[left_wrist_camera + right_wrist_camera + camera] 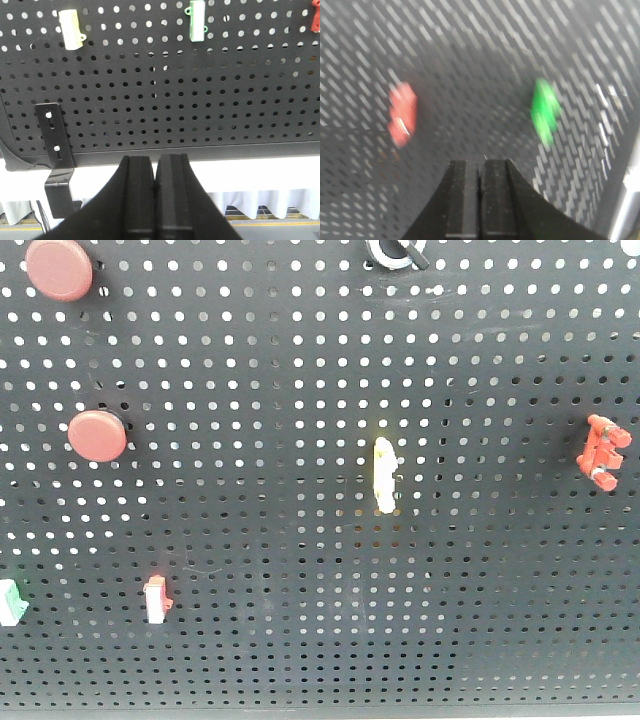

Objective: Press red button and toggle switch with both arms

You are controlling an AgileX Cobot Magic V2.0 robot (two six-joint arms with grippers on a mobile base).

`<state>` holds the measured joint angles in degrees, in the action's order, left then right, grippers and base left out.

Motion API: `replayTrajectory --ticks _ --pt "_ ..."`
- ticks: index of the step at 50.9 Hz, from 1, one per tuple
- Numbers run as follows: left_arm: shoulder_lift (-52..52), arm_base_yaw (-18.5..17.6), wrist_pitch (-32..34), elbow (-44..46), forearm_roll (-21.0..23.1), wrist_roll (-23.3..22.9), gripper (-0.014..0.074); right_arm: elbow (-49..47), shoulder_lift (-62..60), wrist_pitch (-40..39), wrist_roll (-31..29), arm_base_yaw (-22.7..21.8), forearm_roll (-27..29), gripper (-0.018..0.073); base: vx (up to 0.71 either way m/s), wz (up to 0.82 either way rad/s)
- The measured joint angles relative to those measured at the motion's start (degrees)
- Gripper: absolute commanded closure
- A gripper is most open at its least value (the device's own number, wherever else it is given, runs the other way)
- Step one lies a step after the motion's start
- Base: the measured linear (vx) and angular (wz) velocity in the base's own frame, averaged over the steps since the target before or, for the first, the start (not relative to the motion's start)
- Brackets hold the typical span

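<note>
The black pegboard (320, 620) fills nearly everything, standing upright with switches dotted across it. Next in size are two flat red discs on its left side: one at the top corner (59, 268), and the red button (97, 435) below it. They look alike, so I cannot tell for sure which one is meant; pressing the wrong twin is a real risk. Neither arm shows in the front view.

The left claw (155, 200) sits low, its jaws pressed together with nothing between them, down by the board's bottom edge beside a black bracket (54, 145). It is well away from either disc, so it has a long climb.

The right claw (480, 200) is likewise closed and empty. Its view is badly blurred, so it seems to be moving quickly near the board; a red smear (402, 120) lies to its left and a green one (545, 112) to its right. At that pace it could overshoot.

Smaller still: the yellow lever (383, 475) mid-board, the red-topped white rocker (155, 600) low on the left, and the little toggle switch (601, 452) at the top, right of centre. That lever is tiny; a closed claw could slide off it or strike the board instead.
</note>
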<state>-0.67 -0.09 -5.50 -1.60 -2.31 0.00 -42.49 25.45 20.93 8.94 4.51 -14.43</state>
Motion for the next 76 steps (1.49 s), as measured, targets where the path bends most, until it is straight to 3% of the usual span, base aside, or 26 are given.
replayTrajectory --ticks 9,12,13,22,31,40,51,76 --pt "0.0 0.0 0.0 0.0 0.0 0.0 0.0595 17.7 -8.8 -13.7 -8.4 -7.2 11.7 0.0559 0.00 0.00" --pt "0.0 0.0 0.0 0.0 0.0 0.0 0.0595 23.0 -11.3 -17.0 -10.2 -7.6 12.9 0.0559 0.00 0.00" --pt "0.0 0.0 0.0 0.0 0.0 0.0 0.0595 30.4 -14.6 -20.2 -11.3 -7.6 13.0 0.0559 0.00 0.00" --pt "0.0 0.0 0.0 0.0 0.0 0.0 0.0595 42.6 -20.6 -23.8 -8.0 -7.6 13.0 0.0559 0.00 0.00" --pt "0.0 0.0 0.1 0.0 0.0 0.0 0.0595 44.2 -25.8 -21.7 -4.6 -7.6 12.3 0.0559 0.00 0.00" --pt "0.0 0.0 0.0 0.0 0.0 0.0 0.0595 44.2 -26.0 -22.6 -4.6 -7.2 11.8 0.0559 0.00 0.00" --pt "0.0 0.0 0.0 0.0 0.0 0.0 0.0595 44.2 -26.0 -22.5 -6.6 -2.8 11.7 0.0559 0.00 0.00" --pt "0.0 0.0 0.0 0.0 0.0 0.0 0.0595 44.2 -26.0 -20.4 -6.8 -2.8 11.8 0.0559 0.00 0.00"
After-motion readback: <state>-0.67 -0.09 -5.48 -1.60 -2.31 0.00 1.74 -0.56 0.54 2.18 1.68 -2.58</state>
